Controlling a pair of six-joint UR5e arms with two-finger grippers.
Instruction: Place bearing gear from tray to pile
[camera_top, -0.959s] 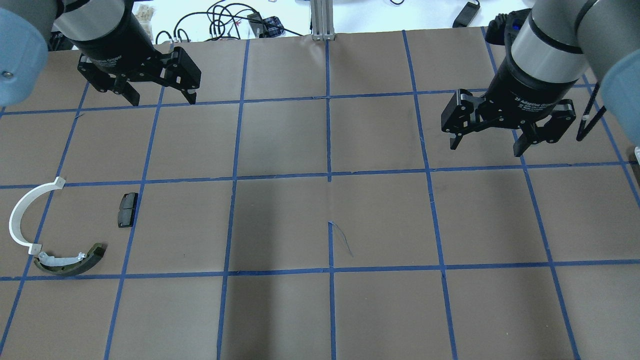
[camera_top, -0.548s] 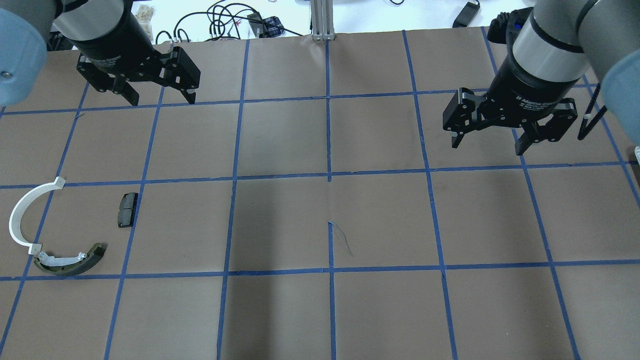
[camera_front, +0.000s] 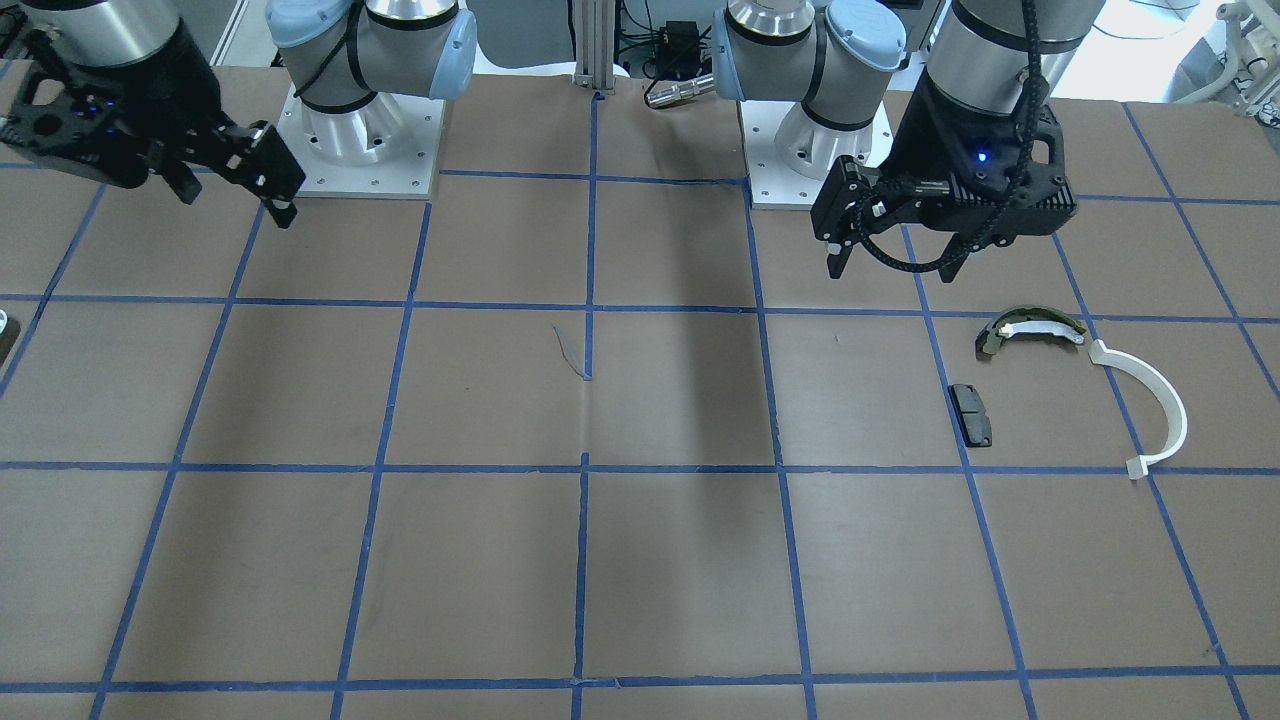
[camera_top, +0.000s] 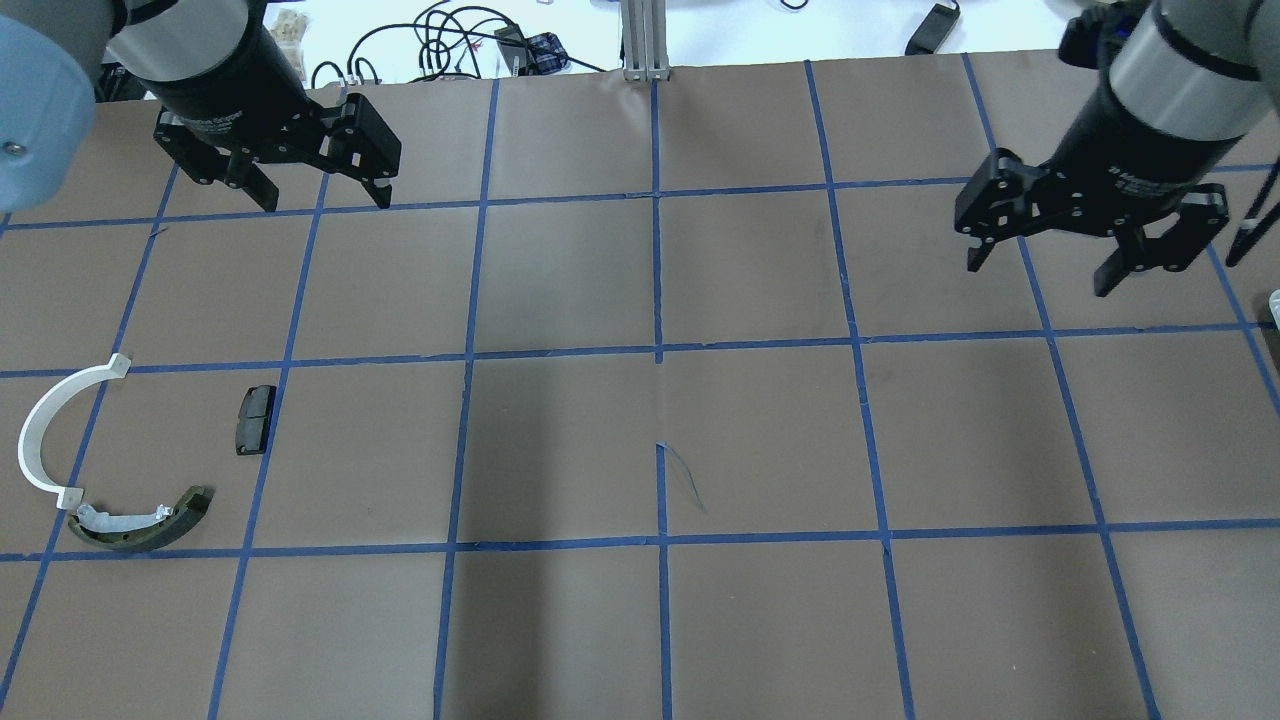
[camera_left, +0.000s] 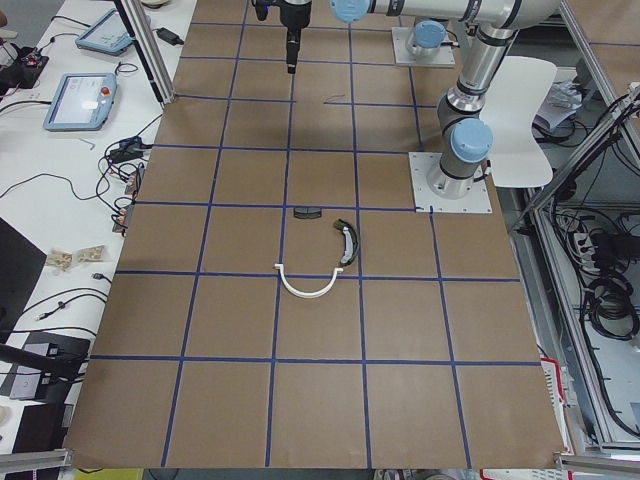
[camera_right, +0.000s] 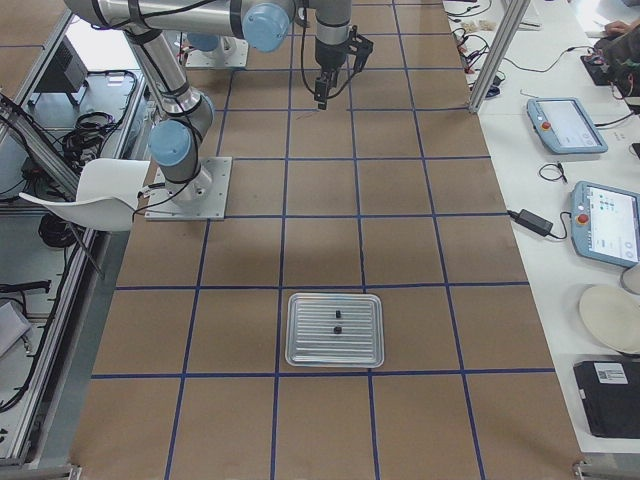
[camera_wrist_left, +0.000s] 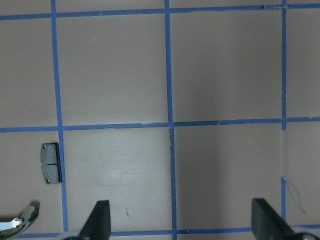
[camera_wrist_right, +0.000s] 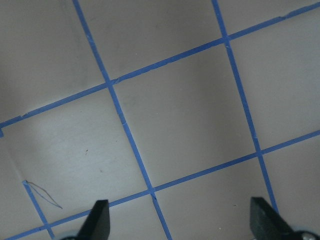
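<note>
The pile lies at the table's left: a white half-ring (camera_top: 40, 425), an olive-and-white brake shoe (camera_top: 140, 525) and a small black pad (camera_top: 255, 420). The metal tray (camera_right: 360, 345) shows only in the exterior right view, with two small dark parts (camera_right: 335, 321) on it. They are too small to tell which is the bearing gear. My left gripper (camera_top: 325, 202) is open and empty, hovering beyond the pile. The left wrist view shows the pad (camera_wrist_left: 51, 163) and shoe tip (camera_wrist_left: 17, 223). My right gripper (camera_top: 1038, 278) is open and empty over bare table at the right.
Brown paper with blue tape grid covers the table (camera_top: 660, 440). Cables (camera_top: 450, 45) lie beyond the far edge. The arm bases (camera_front: 350, 130) stand at the robot's side. Tablets (camera_right: 565, 120) sit on a side bench.
My right gripper has moved to the right, toward the table's right end, still open. The left gripper and the pile have not moved.
</note>
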